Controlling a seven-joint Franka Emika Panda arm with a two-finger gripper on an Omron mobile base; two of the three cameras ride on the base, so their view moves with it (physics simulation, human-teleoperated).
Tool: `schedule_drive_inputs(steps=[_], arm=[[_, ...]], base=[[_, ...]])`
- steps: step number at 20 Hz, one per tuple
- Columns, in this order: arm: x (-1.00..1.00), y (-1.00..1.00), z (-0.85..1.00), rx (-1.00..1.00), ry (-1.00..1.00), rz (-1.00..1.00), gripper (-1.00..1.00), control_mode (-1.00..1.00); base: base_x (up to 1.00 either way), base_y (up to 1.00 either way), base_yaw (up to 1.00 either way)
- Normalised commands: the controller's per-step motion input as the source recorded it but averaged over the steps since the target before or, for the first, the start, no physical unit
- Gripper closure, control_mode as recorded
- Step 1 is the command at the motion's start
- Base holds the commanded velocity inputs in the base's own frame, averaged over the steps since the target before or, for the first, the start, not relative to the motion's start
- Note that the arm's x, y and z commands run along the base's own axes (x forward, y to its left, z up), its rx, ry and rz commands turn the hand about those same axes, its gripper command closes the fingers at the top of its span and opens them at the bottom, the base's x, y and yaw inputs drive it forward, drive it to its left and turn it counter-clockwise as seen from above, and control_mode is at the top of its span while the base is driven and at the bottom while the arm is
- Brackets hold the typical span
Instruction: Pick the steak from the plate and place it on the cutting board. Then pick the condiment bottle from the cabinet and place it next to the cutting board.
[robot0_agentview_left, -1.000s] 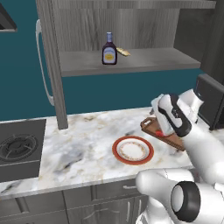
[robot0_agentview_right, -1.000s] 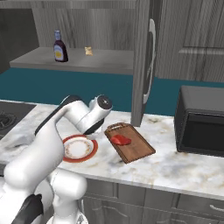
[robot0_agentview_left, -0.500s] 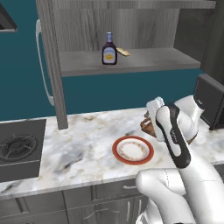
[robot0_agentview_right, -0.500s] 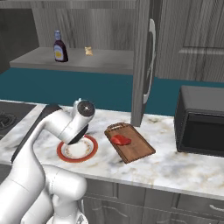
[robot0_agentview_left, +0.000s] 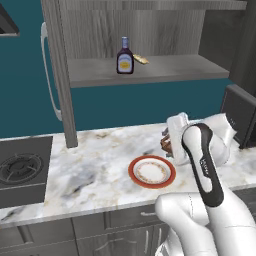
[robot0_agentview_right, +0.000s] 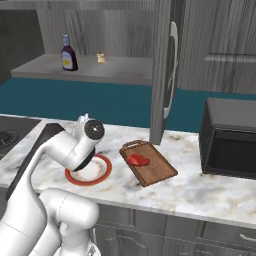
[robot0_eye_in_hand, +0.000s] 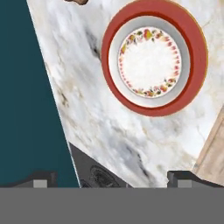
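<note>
The steak (robot0_agentview_right: 138, 160) lies on the cutting board (robot0_agentview_right: 152, 165), right of the plate (robot0_agentview_right: 102, 172). In the left base view my arm hides most of the cutting board (robot0_agentview_left: 164, 144) behind the plate (robot0_agentview_left: 137, 164). The hand view looks straight down on the bare plate (robot0_eye_in_hand: 197, 57). There my gripper (robot0_eye_in_hand: 113, 179) is open, its fingertips (robot0_eye_in_hand: 41, 179) wide apart with nothing between them. The condiment bottle (robot0_agentview_left: 124, 56) (robot0_agentview_right: 67, 53) stands upright on the open shelf of the cabinet (robot0_agentview_left: 59, 80) (robot0_agentview_right: 160, 75).
A small yellowish-tan item (robot0_agentview_left: 140, 60) (robot0_agentview_right: 101, 58) lies on the shelf beside the bottle. A dark microwave (robot0_agentview_right: 230, 137) stands at the counter's right end. The stove (robot0_agentview_left: 22, 167) is at the left. A long white handle (robot0_agentview_left: 47, 75) runs down the cabinet's side panel.
My arm has swung left, away from the cutting board, and my hand now hangs above the plate. The steak has stayed on the board.
</note>
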Motion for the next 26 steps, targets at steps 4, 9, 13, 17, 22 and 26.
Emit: schedule_drive_inputs(steps=[4,9,13,17,22,26], arm=[[0.00,0.00,0.04,0.23,0.20,0.00,-1.00,-1.00],[0.00,0.00,0.15,0.26,0.20,0.00,-1.00,-1.00],[-0.01,0.02,0.32,0.28,0.12,0.00,-1.00,-1.00],[-0.05,0.11,0.36,0.28,0.05,0.01,-1.00,-1.00],[-0.07,0.19,0.34,0.23,0.01,0.00,-1.00,-1.00],[-0.05,0.37,0.21,0.15,0.00,0.00,-1.00,-1.00]], base=[[0.00,0.00,0.00],[0.00,0.00,0.00],[0.00,0.00,0.00],[0.00,0.00,0.00],[0.00,0.00,0.00],[0.00,0.00,0.00]])
